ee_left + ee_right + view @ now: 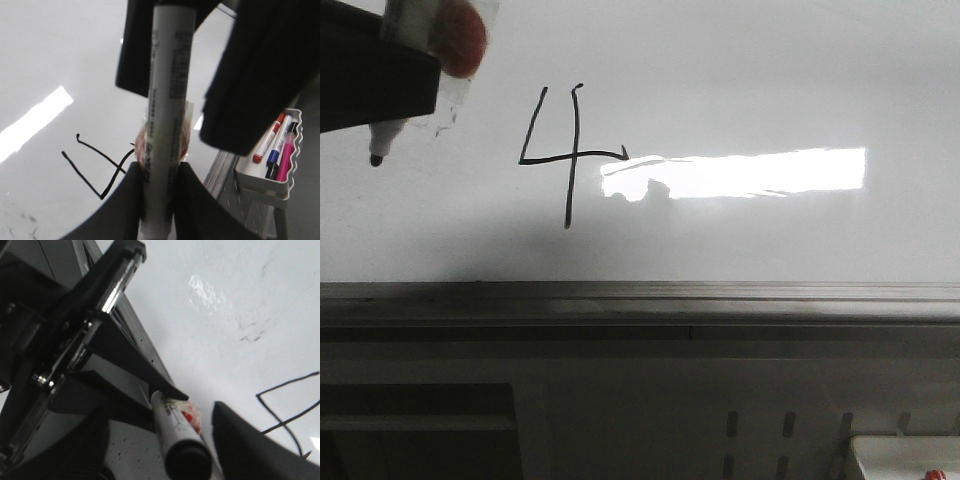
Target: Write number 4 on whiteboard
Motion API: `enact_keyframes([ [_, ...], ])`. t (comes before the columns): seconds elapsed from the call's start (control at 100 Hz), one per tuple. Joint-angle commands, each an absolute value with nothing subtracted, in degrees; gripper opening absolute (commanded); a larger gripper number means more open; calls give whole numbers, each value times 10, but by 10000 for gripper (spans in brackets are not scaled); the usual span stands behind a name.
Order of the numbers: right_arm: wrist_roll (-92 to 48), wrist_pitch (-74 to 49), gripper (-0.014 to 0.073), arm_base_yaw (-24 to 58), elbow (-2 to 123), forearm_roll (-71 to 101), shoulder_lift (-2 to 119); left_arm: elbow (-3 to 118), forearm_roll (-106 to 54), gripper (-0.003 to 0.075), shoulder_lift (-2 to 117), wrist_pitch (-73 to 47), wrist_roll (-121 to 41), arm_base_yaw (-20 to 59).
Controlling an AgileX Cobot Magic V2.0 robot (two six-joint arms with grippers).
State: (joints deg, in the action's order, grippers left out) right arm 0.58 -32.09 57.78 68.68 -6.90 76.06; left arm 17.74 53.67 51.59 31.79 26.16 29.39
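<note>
The number 4 (570, 155) stands in thin black line on the whiteboard (770, 80), left of a bright light patch. It also shows in the wrist views: number 4 (100, 170), number 4 (285, 410). My left gripper (159, 170) is shut on a white marker (167, 90) with a red label. In the front view the marker (390, 138) hangs at the top left, its black tip left of the 4; whether it touches the board I cannot tell. My right gripper (160, 412) is open, its fingers (260, 75) apart on either side of the marker's black rear end (187, 460).
A grey metal strip (640, 300) runs along the whiteboard's bottom edge. Below it is a perforated panel (760, 440). A white tray (295, 150) beside the board holds spare markers in red, blue and pink; its corner (905, 450) shows at the front view's lower right.
</note>
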Motion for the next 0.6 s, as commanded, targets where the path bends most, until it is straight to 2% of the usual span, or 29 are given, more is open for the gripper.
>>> enact_keyframes([
  [0.0, 0, -254, 589, 561, 708, -107, 728, 196, 439, -20, 515, 300, 297, 296],
  [0.11, 0, -248, 553, 543, 708, -112, 707, 196, 285, -20, 515, 219, 329, 296],
  [0.3, 0, -261, 506, 528, 708, -112, 679, 207, 123, -20, 518, 141, 329, 296],
  [0.4, 0, -262, 500, 528, 708, -112, 675, 229, 75, -20, 534, 82, 329, 296],
  [0.59, 0, -263, 500, 528, 708, -112, 675, 260, 66, -20, 579, 72, 329, 297],
])
